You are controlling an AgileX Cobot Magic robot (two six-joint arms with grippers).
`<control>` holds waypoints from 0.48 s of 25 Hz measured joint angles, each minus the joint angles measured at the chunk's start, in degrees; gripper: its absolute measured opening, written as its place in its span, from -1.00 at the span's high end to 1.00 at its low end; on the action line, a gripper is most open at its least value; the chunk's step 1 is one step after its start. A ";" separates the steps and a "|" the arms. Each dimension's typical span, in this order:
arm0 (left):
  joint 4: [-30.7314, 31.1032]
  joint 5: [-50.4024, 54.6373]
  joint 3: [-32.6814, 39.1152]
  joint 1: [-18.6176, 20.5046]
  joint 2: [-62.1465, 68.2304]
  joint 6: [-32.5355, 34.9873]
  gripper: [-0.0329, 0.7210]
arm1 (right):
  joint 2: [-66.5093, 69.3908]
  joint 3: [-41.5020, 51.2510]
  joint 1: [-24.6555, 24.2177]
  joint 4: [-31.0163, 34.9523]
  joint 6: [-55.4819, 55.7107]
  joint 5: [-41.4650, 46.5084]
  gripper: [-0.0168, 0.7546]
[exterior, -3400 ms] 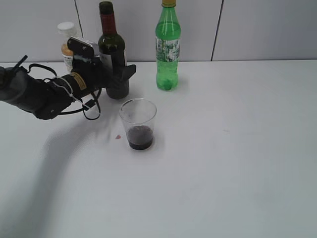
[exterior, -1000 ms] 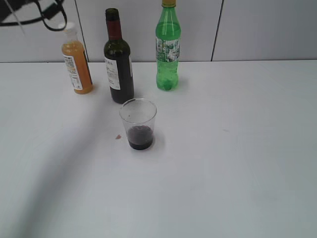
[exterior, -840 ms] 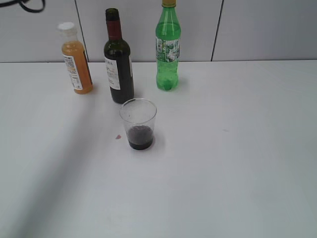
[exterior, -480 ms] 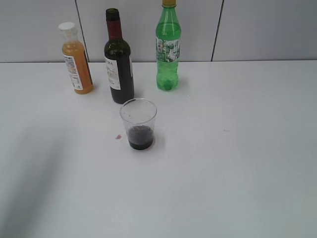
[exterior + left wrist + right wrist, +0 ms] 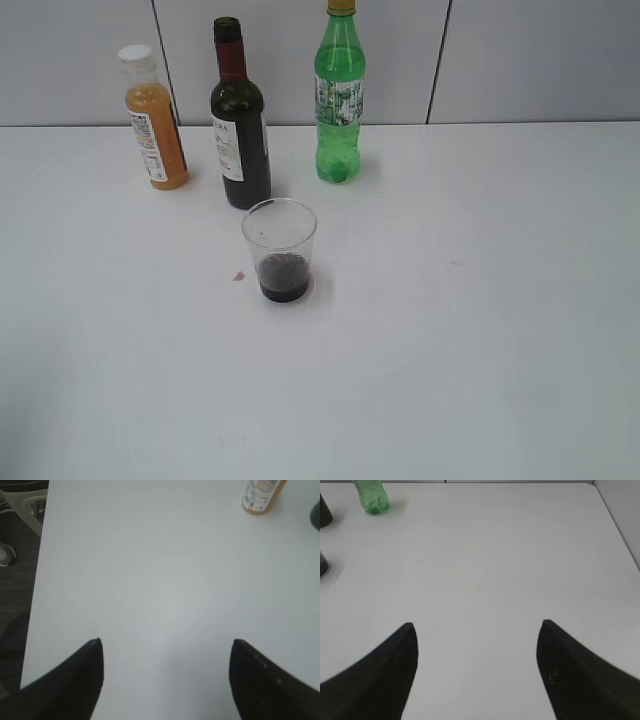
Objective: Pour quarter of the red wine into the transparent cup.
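Observation:
The dark wine bottle [image 5: 240,130] with dark red neck foil and white label stands upright near the back of the white table [image 5: 480,330]. The transparent cup [image 5: 280,250] stands just in front of it, with dark red wine in its bottom. No arm shows in the exterior view. My left gripper [image 5: 165,642] is open and empty over bare table at the left; the bottle's edge shows at the right border [image 5: 316,517]. My right gripper [image 5: 476,625] is open and empty over bare table; the bottle's base [image 5: 324,512] and the cup's edge [image 5: 322,564] show at the far left.
An orange juice bottle [image 5: 155,120] with white cap stands left of the wine bottle and shows in the left wrist view [image 5: 261,495]. A green plastic bottle [image 5: 340,95] stands to its right and shows in the right wrist view [image 5: 372,497]. A small red drop [image 5: 238,277] lies left of the cup.
My left arm let go of the wine bottle, drew back to the left and left the exterior view. The bottle came down a little to the front and right, and the cup stayed where it stood.

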 joint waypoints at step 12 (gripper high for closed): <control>-2.34 -0.59 31.02 0.00 -32.18 0.54 -0.66 | 0.00 0.00 0.00 0.00 0.00 0.00 -0.58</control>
